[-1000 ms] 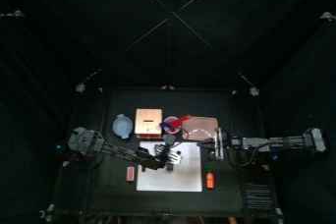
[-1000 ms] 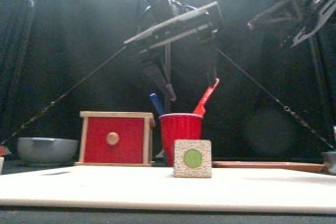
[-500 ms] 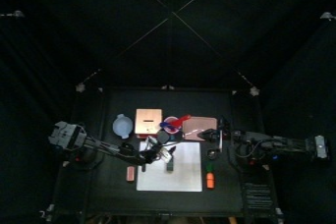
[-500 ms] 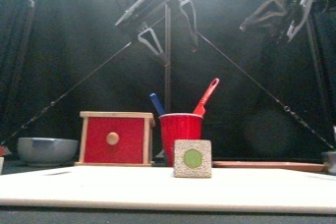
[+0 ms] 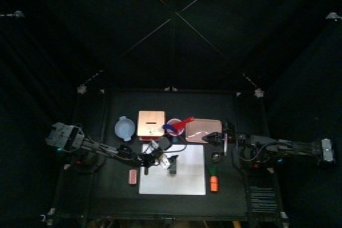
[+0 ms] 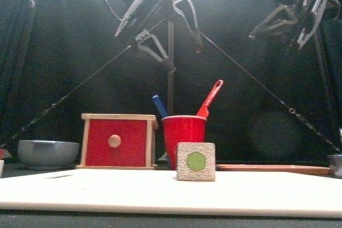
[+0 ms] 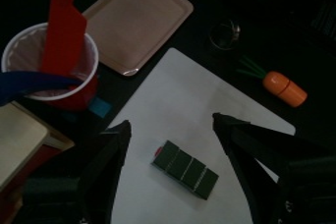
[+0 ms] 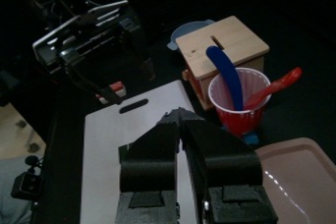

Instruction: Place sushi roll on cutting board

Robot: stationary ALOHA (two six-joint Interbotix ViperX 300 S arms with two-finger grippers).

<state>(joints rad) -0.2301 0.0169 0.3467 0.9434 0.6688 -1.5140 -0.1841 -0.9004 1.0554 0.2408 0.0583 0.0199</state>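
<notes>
The sushi roll [image 6: 197, 161] stands on the white cutting board [image 6: 160, 192], its green centre facing the front camera. The left wrist view looks down on the roll [image 7: 184, 169] lying on the board [image 7: 197, 90]. My left gripper [image 7: 171, 122] hangs well above it, open, with nothing between its jaws. In the front view it is high at the upper left [image 6: 163, 7]. My right gripper [image 8: 184, 122] is shut and holds nothing, raised over the board's right side [image 6: 301, 7].
Behind the board stand a red cup [image 6: 185, 132] holding a blue and a red utensil, a wooden box [image 6: 118, 140] with a red front, and a grey bowl [image 6: 47, 152]. A brownish-pink square tray [image 7: 138, 22] and an orange carrot [image 7: 285, 87] lie beside the board.
The left gripper has risen a little further above the roll, still open. The right arm has stayed at about the same height. The roll has not moved.
</notes>
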